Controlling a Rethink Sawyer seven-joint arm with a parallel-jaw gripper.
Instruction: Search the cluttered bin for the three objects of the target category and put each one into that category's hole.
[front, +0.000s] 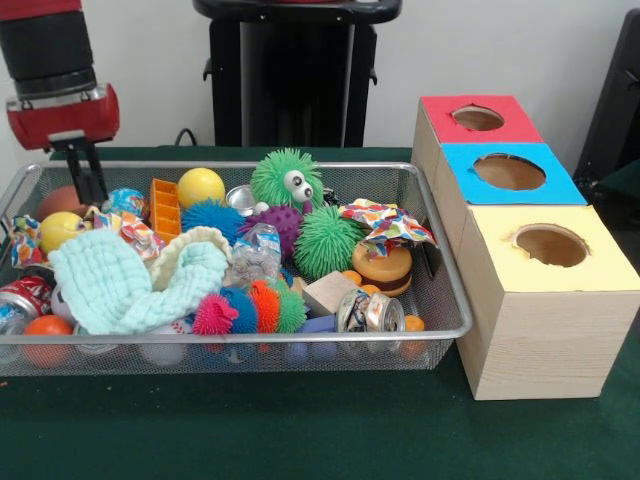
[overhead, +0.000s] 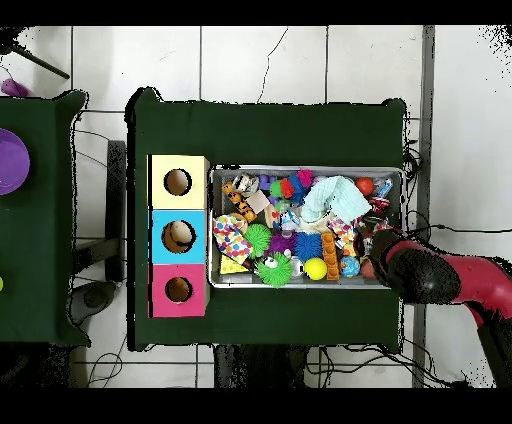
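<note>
**Clerk:** At the bin's corner beside the brown ball (front: 62, 200), item one: the gripper (front: 90, 180), lowered among the clutter. Its black fingers hang close together; whether they pinch anything I cannot tell, the tips being partly hidden behind the patterned scraps.

**Auditor:** Progress against the task?

**Clerk:** Item two: wire-mesh bin (front: 240, 358), very full. Listed: yellow ball (front: 201, 186), green spiky ball (front: 326, 241) and its kin, mint cloth (front: 125, 283), crushed cans such as the one at the front wall (front: 369, 311), wooden block (front: 328, 293), patterned paper scraps (front: 385, 224). Which category is wanted, the pictures do not say.

**Auditor:** And the holes?

**Clerk:** Item three: wooden box (front: 545, 330) just beside the bin, with red top (front: 480, 119), blue top (front: 509, 173) and yellow top (front: 552, 247), one round hole each. From overhead the blue hole (overhead: 179, 236) shows something pale inside; the others look dark. My judgement: at most one piece delivered, most of the sorting left.

**Auditor:** Surface and room?

**Clerk:** Item four: dark green table cloth (front: 300, 430) under bin and box. Pale tiled floor (overhead: 260, 60) around it, cables trailing, a second green table (overhead: 40, 300) alongside carrying a purple dish (overhead: 12, 160).
</note>
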